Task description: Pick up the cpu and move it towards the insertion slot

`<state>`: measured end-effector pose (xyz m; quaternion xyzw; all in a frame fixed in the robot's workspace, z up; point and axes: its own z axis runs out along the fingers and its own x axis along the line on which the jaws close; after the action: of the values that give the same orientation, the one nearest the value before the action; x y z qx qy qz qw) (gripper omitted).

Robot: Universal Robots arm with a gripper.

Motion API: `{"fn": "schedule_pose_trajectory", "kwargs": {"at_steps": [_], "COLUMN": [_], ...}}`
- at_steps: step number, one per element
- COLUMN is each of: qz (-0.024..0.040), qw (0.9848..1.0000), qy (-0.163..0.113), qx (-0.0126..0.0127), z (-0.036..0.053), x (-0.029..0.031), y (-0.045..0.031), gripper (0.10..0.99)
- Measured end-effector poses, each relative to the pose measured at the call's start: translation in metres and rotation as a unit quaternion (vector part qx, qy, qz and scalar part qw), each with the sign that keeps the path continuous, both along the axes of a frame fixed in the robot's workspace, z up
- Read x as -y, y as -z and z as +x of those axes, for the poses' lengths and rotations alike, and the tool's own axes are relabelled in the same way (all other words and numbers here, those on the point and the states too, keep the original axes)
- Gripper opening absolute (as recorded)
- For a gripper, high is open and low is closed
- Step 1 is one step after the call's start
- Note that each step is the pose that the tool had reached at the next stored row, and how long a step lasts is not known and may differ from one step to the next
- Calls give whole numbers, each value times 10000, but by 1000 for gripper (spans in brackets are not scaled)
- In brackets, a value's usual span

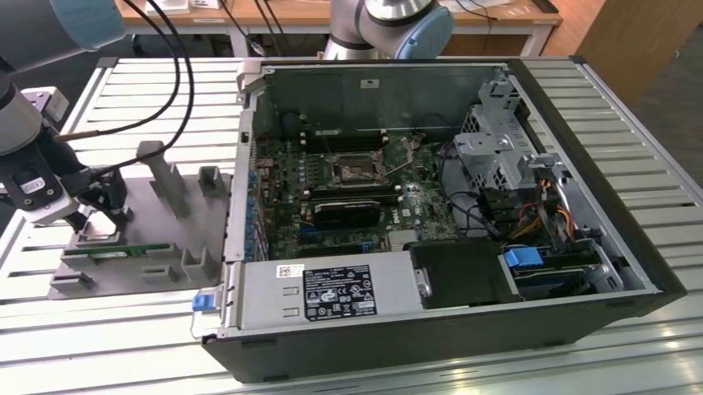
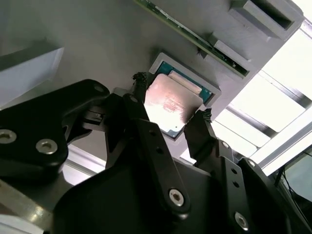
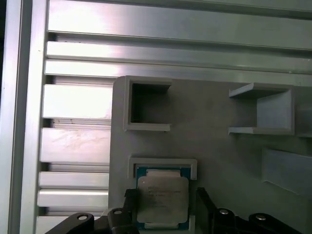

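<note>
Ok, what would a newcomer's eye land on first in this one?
The opened computer case dominates the exterior view, its motherboard bare with the insertion slot near the middle. At the exterior view's left the gripper is down at the grey tray; in both wrist views its jaws stand open either side of the cpu, which sits in its tray pocket.

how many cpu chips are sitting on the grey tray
1. The cpu lies in its square recess on the grey tray, between the fingertips of the open gripper. The gripper hides part of the tray, so another could be hidden.
</note>
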<state>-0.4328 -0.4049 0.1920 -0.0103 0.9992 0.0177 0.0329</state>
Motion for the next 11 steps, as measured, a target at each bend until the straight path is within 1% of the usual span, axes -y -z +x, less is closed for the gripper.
{"fn": "schedule_pose_trajectory", "kwargs": {"at_steps": [1, 2, 3, 7, 11], "qz": [2, 3, 5, 4, 5], "qw": [10000, 9999, 9999, 9999, 9999], "qy": [1, 0, 1, 0, 1], "qx": [-69, -125, -148, -154, -152], "z": [3, 6, 6, 13, 30], "x": [0, 0, 0, 1, 0], "y": [1, 2, 3, 0, 9], "gripper": [588, 588, 588, 588, 588]}}
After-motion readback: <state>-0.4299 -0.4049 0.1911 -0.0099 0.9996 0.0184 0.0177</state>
